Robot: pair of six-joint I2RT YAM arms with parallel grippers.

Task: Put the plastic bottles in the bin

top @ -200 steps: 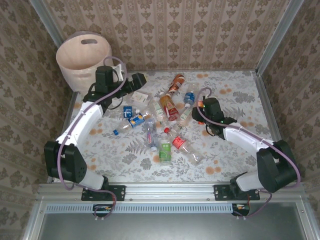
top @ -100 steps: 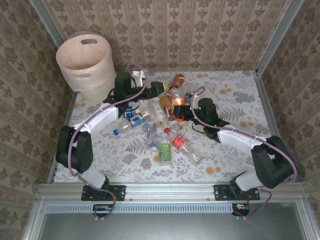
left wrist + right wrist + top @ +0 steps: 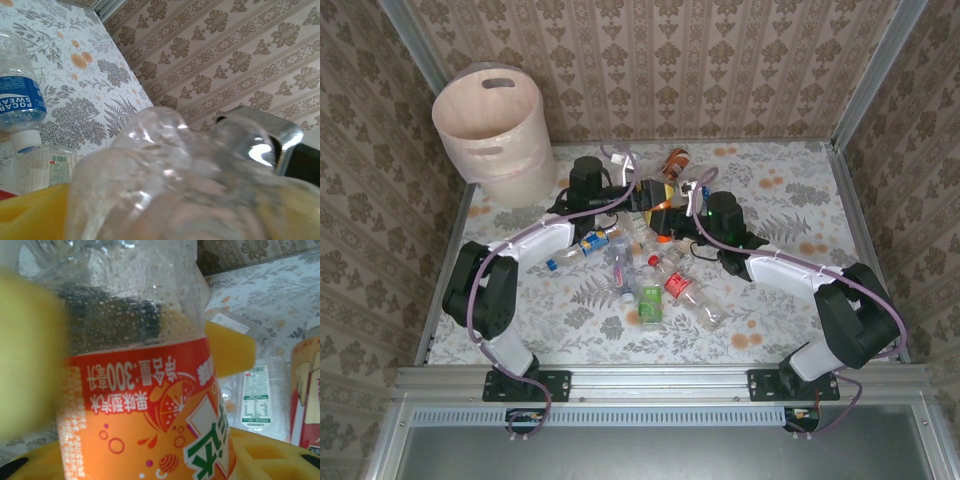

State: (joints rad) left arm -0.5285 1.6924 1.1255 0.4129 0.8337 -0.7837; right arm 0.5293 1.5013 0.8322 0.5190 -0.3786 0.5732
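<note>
1. My left gripper [image 3: 643, 193] and right gripper [image 3: 671, 213] meet at the far middle of the table [image 3: 800, 220]. The orange-labelled bottle [image 3: 145, 405] sits clamped in the right one's pads, and I see no gap between the two grippers.
2. Just nearer to me, loose bottles [image 3: 645, 270] cover the centre.
3. I see bare cloth on the right side and along the near-left edge.
4. The bin [image 3: 490, 120] stands at the far-left corner with its mouth open upward. My left arm [image 3: 535, 237] lies between the bottles and the bin.
</note>
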